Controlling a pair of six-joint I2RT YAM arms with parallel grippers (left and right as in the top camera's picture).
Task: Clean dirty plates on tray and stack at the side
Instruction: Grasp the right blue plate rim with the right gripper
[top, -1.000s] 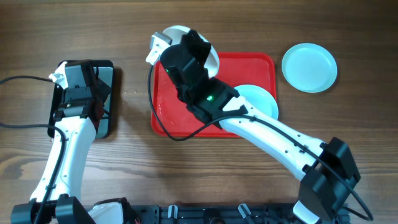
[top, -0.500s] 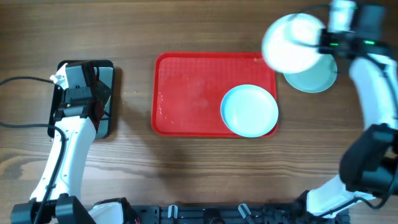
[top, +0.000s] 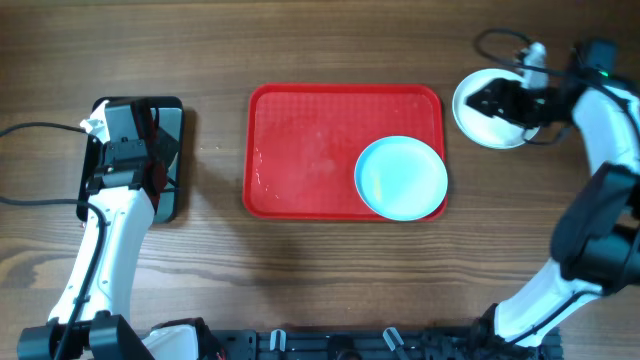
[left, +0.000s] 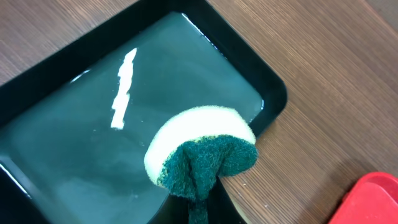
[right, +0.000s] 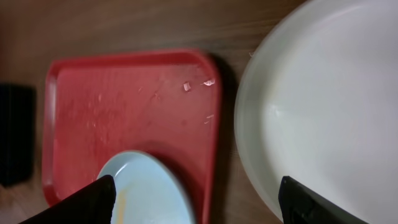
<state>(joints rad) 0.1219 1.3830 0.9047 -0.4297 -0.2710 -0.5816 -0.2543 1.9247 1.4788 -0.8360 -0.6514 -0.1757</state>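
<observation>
The red tray (top: 300, 150) lies mid-table with one pale aqua plate (top: 401, 178) in its near right corner. A white plate (top: 478, 128) rests on the table to the right of the tray. My right gripper (top: 497, 101) hovers over this plate's left side, open. In the right wrist view its fingers (right: 93, 202) stand wide apart with nothing between them, above the white plate (right: 323, 106), the tray (right: 124, 106) and the aqua plate (right: 149, 186). My left gripper (left: 199, 214) is shut on a yellow-and-green sponge (left: 199, 143).
A black tray (top: 170, 120) holding water (left: 93, 137) sits at the left, under my left gripper (top: 150, 165). Droplets speckle the red tray's far right corner (right: 196, 84). A corner of the red tray (left: 373, 202) shows in the left wrist view.
My right arm carried the white plate from the tray's far left to the right side, set it on the aqua plate there and opened. The left arm stayed put.
</observation>
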